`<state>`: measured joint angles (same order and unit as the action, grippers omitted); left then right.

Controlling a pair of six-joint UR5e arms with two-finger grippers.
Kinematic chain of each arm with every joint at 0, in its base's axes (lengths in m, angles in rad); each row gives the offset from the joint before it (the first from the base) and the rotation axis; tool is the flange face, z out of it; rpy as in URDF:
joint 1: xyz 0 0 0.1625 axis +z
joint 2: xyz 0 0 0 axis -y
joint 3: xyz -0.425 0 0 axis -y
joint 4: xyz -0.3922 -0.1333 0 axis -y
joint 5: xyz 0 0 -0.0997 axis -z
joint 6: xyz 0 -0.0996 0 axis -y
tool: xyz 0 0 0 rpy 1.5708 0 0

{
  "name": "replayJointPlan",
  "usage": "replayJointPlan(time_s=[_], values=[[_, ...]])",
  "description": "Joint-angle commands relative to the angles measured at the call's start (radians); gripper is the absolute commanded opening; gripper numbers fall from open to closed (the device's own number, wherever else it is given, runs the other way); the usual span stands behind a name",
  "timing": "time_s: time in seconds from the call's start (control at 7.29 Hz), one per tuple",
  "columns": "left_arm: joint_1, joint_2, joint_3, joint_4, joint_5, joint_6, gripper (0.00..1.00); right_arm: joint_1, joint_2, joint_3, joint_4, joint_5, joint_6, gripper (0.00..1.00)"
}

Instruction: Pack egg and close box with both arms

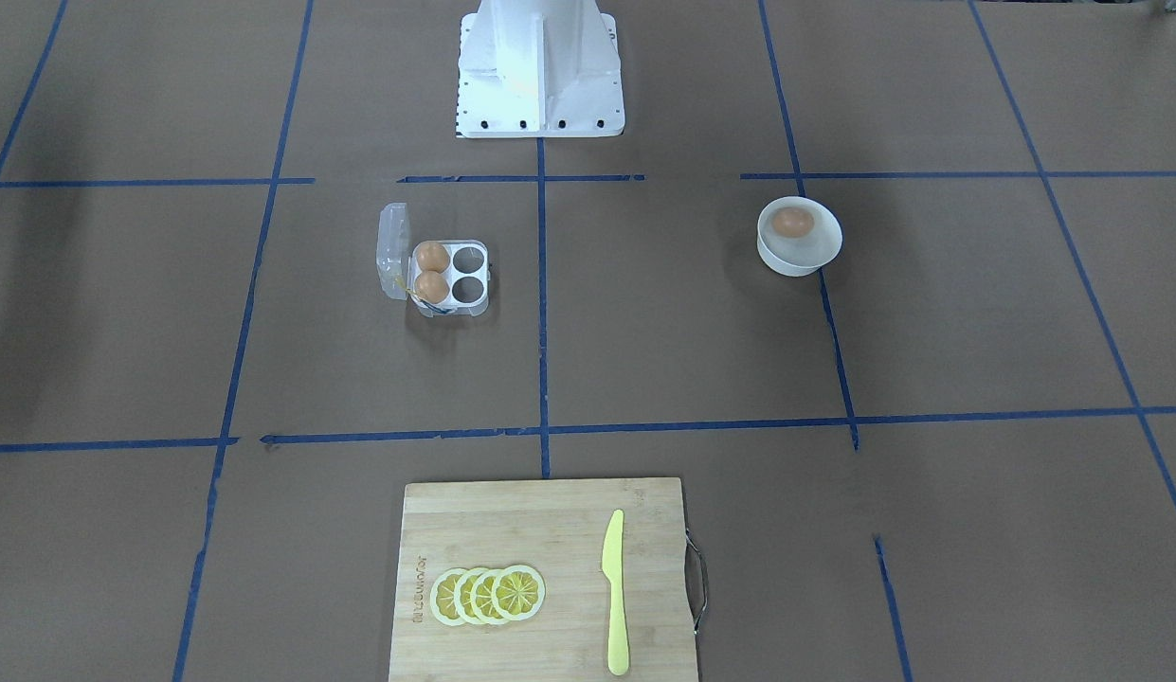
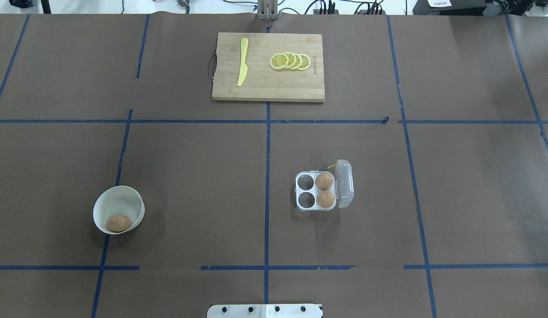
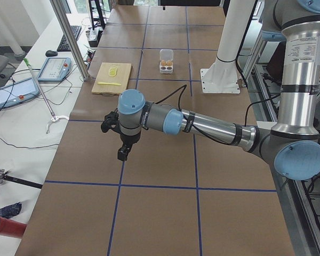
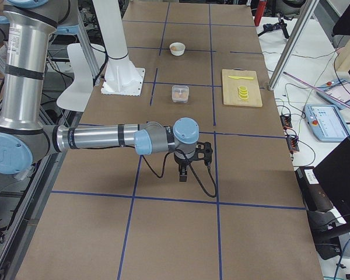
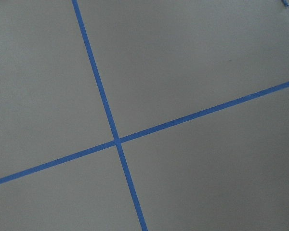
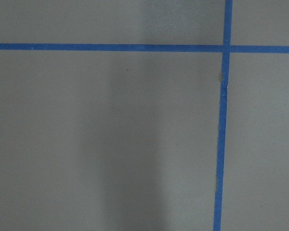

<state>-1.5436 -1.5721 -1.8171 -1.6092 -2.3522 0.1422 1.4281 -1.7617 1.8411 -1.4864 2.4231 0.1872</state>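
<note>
One orange-brown egg (image 1: 793, 222) lies in a round white bowl (image 1: 802, 261); the overhead view shows that egg (image 2: 119, 223) and bowl (image 2: 119, 198) at the lower left. The clear box (image 2: 305, 199) stands open right of centre, its lid (image 2: 345, 183) upright. Two eggs (image 2: 324, 180) fill the cups by the lid; the other two cups are empty. The left gripper (image 3: 122, 154) and right gripper (image 4: 184, 175) hang over bare table far from both. They show only in the side views, so I cannot tell whether they are open or shut.
A wooden cutting board (image 2: 268, 84) with lemon slices (image 2: 290, 61) and a yellow knife (image 2: 243, 62) lies at the far edge. The white pedestal (image 1: 540, 66) stands at the robot's side. Both wrist views show only brown paper and blue tape lines.
</note>
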Motion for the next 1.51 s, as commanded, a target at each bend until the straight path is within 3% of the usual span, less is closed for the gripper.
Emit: replayJointPlan(time_s=[0.0, 0.14, 0.27, 0.82, 1.1, 1.37], values=[[0.005, 0.001, -0.001, -0.023, -0.002, 0.003, 1.00, 0.000, 0.001, 0.000, 0.000, 0.001, 0.001, 1.00], [0.016, 0.000, -0.004, -0.035, -0.002, 0.007, 1.00, 0.000, 0.001, 0.004, 0.000, 0.002, 0.001, 1.00], [0.054, 0.000, -0.005, -0.125, -0.040, 0.007, 1.00, 0.000, 0.001, 0.003, 0.000, 0.004, 0.001, 1.00], [0.377, 0.010, -0.019, -0.496, -0.059, 0.002, 1.00, -0.003, 0.013, 0.018, 0.003, 0.007, -0.002, 1.00], [0.579, -0.003, -0.074, -0.503, -0.044, 0.002, 1.00, -0.006, 0.013, 0.018, 0.005, 0.011, -0.008, 1.00], [0.702, -0.022, -0.079, -0.495, -0.044, 0.005, 1.00, -0.017, 0.010, 0.003, 0.070, 0.013, 0.000, 1.00]])
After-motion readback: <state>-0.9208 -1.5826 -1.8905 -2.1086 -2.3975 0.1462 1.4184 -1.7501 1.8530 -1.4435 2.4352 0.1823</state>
